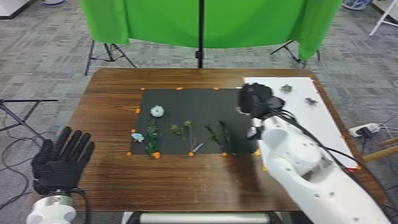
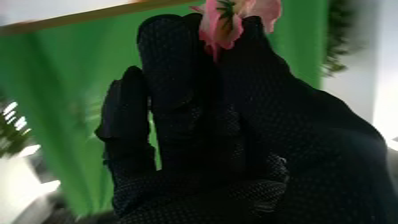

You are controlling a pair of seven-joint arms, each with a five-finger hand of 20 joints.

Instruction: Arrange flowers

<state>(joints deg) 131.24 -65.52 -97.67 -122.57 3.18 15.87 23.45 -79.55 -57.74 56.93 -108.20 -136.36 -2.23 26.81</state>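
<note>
One pink flower (image 2: 233, 17) is sitting pinched between the thumb and fingertips of the right hand (image 1: 257, 95).

Petals are poking out at the tips of the glove in the right wrist view, while that hand is hanging over the black mat's (image 1: 191, 99) far right corner, beside a white sheet (image 1: 330, 125); the left hand (image 1: 60, 162) is holding its fingers straight and slightly spread at the table's (image 1: 178, 187) left edge, green stems (image 1: 152, 140) are lying on the mat, and green cloth (image 1: 151, 22) is hanging beyond, above grey carpet (image 1: 44, 50).
</note>
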